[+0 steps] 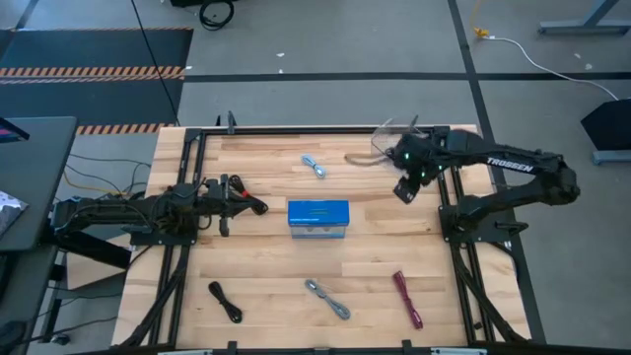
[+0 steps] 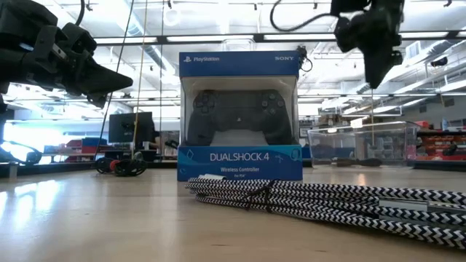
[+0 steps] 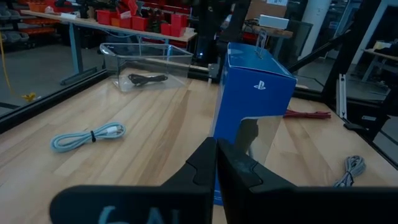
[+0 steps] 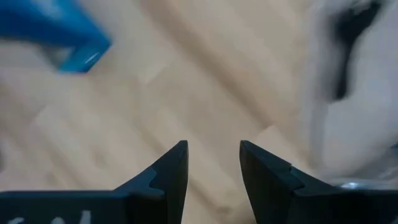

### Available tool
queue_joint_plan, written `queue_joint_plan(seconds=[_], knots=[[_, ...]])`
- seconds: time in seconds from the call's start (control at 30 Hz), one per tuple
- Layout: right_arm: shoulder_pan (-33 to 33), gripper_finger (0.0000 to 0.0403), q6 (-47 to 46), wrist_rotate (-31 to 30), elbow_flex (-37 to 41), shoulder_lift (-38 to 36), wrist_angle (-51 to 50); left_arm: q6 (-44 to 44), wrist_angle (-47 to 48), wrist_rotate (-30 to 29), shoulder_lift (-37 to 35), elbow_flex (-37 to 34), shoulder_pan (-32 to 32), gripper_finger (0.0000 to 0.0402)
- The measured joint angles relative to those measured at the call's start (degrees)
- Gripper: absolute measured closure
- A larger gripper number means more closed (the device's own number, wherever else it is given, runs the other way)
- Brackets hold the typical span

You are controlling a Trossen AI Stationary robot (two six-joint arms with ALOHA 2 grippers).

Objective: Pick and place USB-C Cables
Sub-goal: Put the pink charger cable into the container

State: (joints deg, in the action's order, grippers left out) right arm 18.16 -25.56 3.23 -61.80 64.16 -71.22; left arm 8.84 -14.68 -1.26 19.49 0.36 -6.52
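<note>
A pale blue-white cable point(image 1: 315, 166) lies far of the blue box point(image 1: 317, 217). A black cable point(image 1: 226, 302), a silver-grey cable point(image 1: 328, 299) and a red cable point(image 1: 408, 299) lie near the table's near edge. Another black cable point(image 3: 146, 79) lies inside the clear bin point(image 1: 394, 143) at the far right. My right gripper point(image 4: 213, 162) is open and empty, raised above the table just near of the bin point(image 4: 354, 106). My left gripper point(image 3: 216, 163) is shut and empty, raised at the table's left, pointing at the box point(image 3: 255, 106).
The blue box stands upright in the table's middle, between the two grippers. The black frame rails point(image 1: 193, 177) run along the table's left and right sides. Bare wood point(image 1: 375, 237) lies between the box and the near cables.
</note>
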Motion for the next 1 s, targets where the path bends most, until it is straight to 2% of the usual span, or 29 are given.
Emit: queue_joint_plan(seconds=[0.27, 0.4, 0.53, 0.73, 1.0], knots=[[-17.37, 0.0252, -20.65, 4.68, 2.29, 0.03, 2.21, 0.72, -0.02, 0.0, 0.0, 0.0, 0.0, 0.0381], [-25.42, 0.0252, -29.35, 4.66, 3.06, 0.73, 3.16, 0.59, -0.16, 0.0, 0.0, 0.02, 0.0, 0.0381], [-32.78, 0.0252, -37.27, 3.99, 4.79, 2.34, 8.63, 1.56, -0.23, 0.0, -0.02, 0.02, 0.0, 0.0381], [-40.98, 0.0252, -45.98, 4.31, 6.42, 8.36, 17.5, 6.06, 0.91, 1.48, 0.0, 0.0, 0.0, 0.0381], [-49.81, 0.0252, -54.3, 8.74, 6.43, 18.44, 23.39, 10.08, 6.35, 4.11, 0.0, 0.01, 0.02, 0.0381]])
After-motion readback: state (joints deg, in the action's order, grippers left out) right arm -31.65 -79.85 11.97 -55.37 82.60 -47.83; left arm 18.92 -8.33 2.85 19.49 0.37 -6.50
